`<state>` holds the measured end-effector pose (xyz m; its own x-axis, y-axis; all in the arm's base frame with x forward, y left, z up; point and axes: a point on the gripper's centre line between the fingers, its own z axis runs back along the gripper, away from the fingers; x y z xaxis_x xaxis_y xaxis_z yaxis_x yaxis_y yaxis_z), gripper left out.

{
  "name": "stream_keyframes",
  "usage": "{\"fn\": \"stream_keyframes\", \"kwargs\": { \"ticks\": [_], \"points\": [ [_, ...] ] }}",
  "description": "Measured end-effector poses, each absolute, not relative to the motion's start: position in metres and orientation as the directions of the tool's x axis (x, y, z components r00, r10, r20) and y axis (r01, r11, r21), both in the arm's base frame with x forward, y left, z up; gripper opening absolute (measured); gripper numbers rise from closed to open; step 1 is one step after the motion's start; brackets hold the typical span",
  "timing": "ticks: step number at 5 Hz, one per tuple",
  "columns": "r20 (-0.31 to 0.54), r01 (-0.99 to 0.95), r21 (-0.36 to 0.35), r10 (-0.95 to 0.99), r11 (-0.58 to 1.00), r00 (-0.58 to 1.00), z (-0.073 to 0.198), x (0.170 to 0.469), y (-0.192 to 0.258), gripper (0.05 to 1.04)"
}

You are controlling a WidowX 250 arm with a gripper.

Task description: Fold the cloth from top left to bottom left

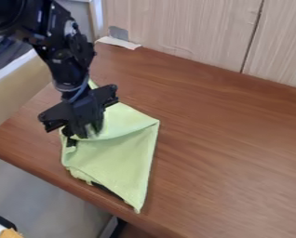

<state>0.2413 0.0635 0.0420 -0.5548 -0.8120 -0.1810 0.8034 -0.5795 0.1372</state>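
Tabletop — gripper nose-down over green cloth

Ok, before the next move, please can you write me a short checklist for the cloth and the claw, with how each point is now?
1. Claw at the cloth's left side: ok.
2. Cloth held firmly by the claw: cannot tell.
3. Cloth fully on the table, inside its near edge: ok.
4. Cloth smooth near the claw: not ok, a raised ridge crosses it.
5. Lower-left edge neat: not ok, it looks uneven, with a dark patch beside it.
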Motion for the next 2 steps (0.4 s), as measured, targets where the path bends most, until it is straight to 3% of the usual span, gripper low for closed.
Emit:
{"fn": "stream_keyframes", "kwargs": {
  "ticks": [1, 2],
  "points": [
    [-0.171, 0.801, 0.13, -0.809, -0.584, -0.562, 0.0415, 0.2398, 0.0621, 0.798],
    [-0.168, 0.799, 0.125, -0.806, -0.589, -0.568, 0.0419, 0.2396, 0.0611, 1.003]
  ]
}}
